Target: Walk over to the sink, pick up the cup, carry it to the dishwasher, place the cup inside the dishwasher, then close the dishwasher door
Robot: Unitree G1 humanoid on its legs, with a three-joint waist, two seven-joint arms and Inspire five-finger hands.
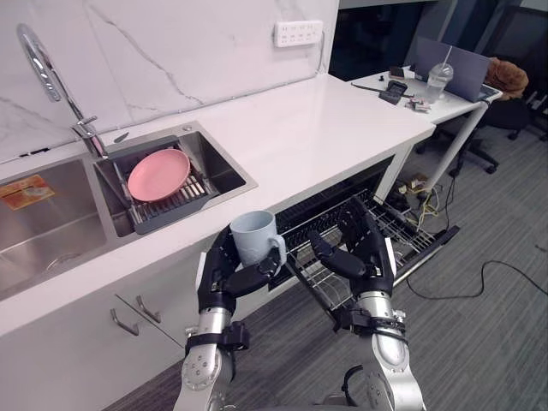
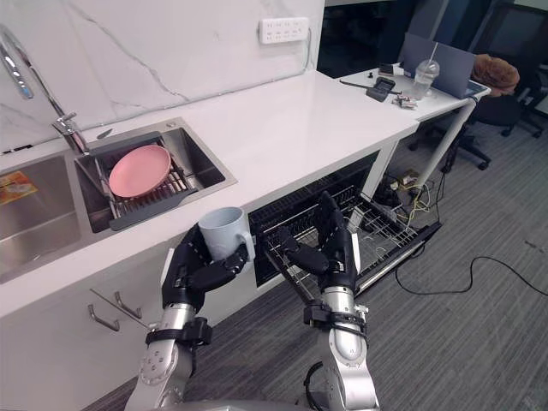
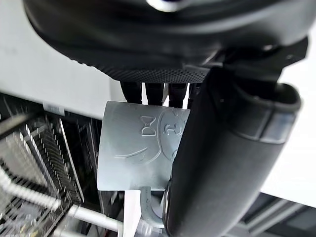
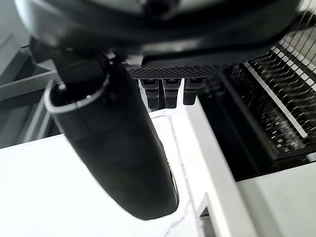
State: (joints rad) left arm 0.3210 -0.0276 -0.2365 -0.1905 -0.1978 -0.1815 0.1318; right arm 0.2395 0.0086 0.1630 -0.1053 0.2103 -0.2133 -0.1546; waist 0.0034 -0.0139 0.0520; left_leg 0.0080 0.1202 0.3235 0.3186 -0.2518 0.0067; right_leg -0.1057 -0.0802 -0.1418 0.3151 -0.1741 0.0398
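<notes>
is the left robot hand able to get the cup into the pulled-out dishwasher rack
Probably yes: the left robot hand holds the cup beside the open rack, nothing between; the right robot hand hovering over the rack may crowd it.

In front of the tabletop [image 1: 342, 120] we see two silver-grey arms [image 1: 390, 364], each ringed by a black band [image 1: 373, 323] at the wrist. The left hand [image 1: 221, 287] and right hand [image 1: 375, 270] are dark, with jointed black fingers [image 1: 370, 235]. Seen close, the palm pads seem finely dimpled.
</notes>
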